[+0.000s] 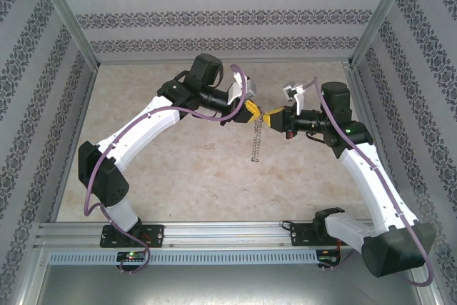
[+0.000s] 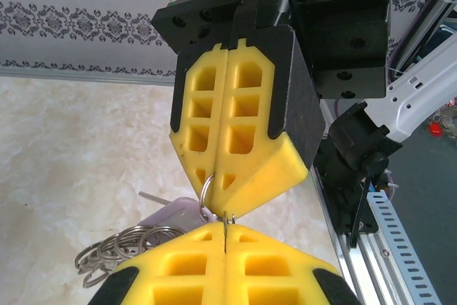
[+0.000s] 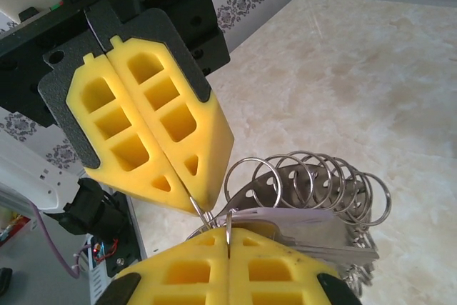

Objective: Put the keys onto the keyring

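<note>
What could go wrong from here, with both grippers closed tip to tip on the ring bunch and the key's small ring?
1. The right gripper pinches the key's small ring and the left gripper thin wire of the keyring, at their very tips. A small pull apart could slip it free, dropping the bunch onto the table.
2. The key lies among the loops, so it may snag rather than slide on.
3. The yellow tips almost meet, so pushing closer risks a collision.
</note>
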